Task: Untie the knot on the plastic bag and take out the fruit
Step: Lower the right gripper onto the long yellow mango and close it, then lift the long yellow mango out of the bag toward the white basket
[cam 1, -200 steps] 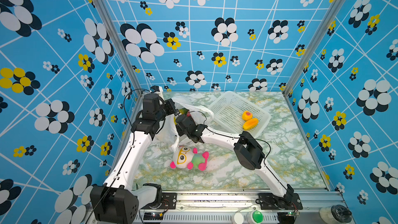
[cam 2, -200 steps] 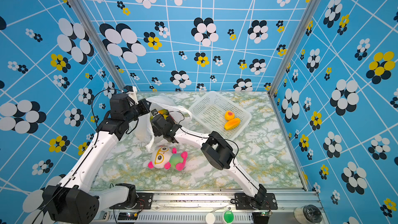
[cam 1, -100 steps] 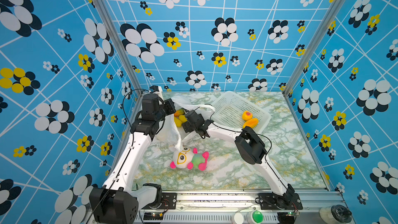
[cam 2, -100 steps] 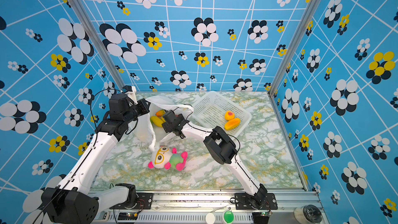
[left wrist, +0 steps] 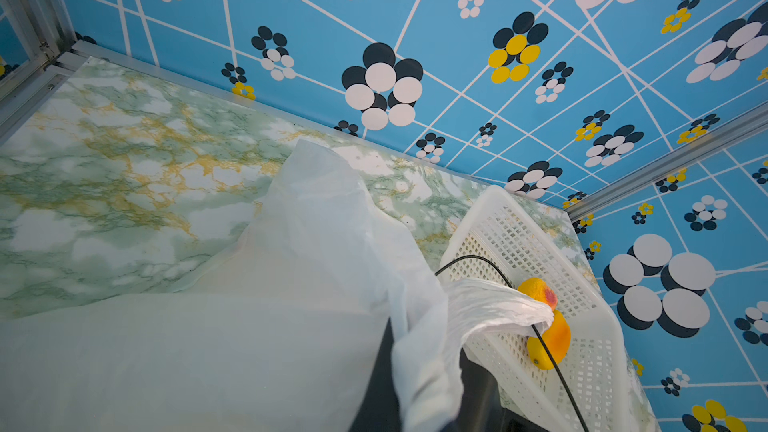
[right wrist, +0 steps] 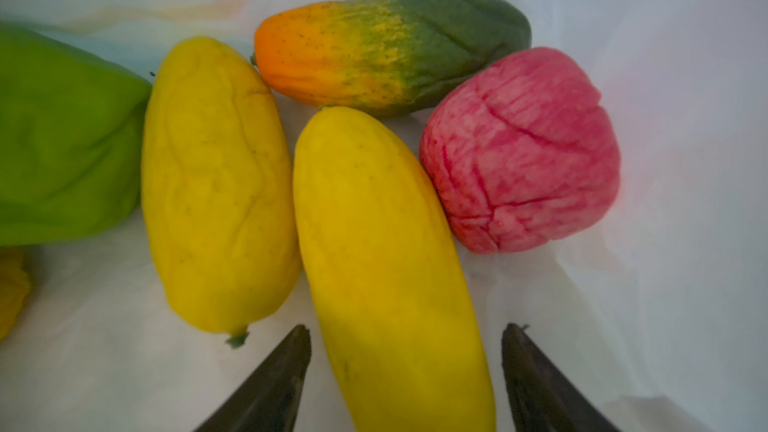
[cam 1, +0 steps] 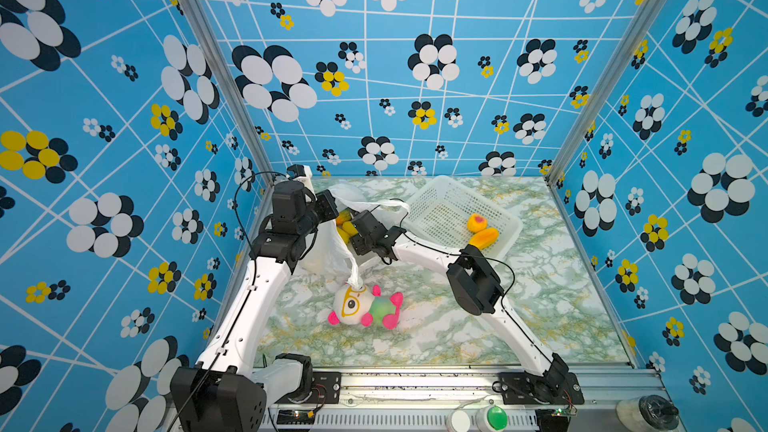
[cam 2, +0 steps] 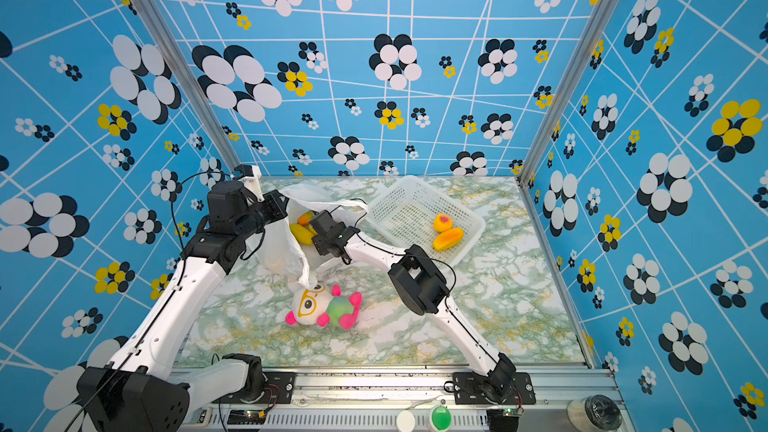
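Desk (cam 1: pixel 540 317): marble-look top in green, white and gold, with blue flowered walls on three sides and a metal rail (cam 1: pixel 415 376) along the front edge that carries both arm bases. Directly on it in both top views are the plastic bag (cam 1: pixel 322 257) at back left, partly lifted with its bottom on the top, and a white perforated basket (cam 1: pixel 432 211) just beside it at the back, set at an angle to the walls. A plush doll (cam 1: pixel 365 307) lies in front of the bag and well apart from the basket, and a strip of bag reaches its head.
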`<control>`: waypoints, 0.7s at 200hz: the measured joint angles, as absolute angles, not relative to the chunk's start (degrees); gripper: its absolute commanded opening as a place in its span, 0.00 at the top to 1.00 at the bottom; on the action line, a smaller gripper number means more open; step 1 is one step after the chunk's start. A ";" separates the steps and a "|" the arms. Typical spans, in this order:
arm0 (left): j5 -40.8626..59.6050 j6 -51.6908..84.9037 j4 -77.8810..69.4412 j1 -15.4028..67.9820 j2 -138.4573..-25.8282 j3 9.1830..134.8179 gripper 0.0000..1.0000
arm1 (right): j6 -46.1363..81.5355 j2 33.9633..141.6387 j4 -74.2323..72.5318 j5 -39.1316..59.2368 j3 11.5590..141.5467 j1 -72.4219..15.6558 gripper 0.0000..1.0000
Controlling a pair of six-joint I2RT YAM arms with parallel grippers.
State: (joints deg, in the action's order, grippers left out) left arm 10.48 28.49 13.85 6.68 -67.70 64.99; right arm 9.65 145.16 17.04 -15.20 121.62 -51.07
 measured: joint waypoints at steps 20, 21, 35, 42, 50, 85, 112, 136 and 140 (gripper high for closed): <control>10.48 28.49 13.96 6.68 -67.70 64.99 1.00 | 9.74 145.16 17.15 -14.39 121.56 -50.83 0.43; 10.48 28.49 13.96 6.68 -67.70 64.99 1.00 | 9.78 145.16 17.15 -14.39 121.56 -50.83 0.43; 10.48 28.49 13.98 6.68 -67.70 64.99 1.00 | 9.93 145.03 15.86 -14.04 120.49 -50.74 0.49; 10.46 28.49 14.00 6.68 -67.70 64.99 1.00 | 10.07 144.86 14.68 -14.02 119.33 -50.74 0.53; 10.48 28.49 13.98 6.68 -67.70 64.99 1.00 | 10.17 144.33 12.73 -14.02 117.25 -50.74 0.60; 10.98 28.53 13.76 6.70 -67.70 64.99 1.00 | 10.28 137.27 2.20 -13.10 102.54 -50.70 0.61; 11.09 28.62 13.56 6.90 -67.68 64.49 1.00 | 10.41 132.60 -1.02 -12.51 95.26 -50.85 0.63; 10.90 28.77 13.69 6.90 -67.68 64.31 1.00 | 10.87 127.04 -4.78 -11.94 88.23 -51.18 0.65; 10.87 28.77 13.54 6.90 -67.68 64.20 1.00 | 10.98 125.84 -5.58 -11.97 86.83 -51.24 0.65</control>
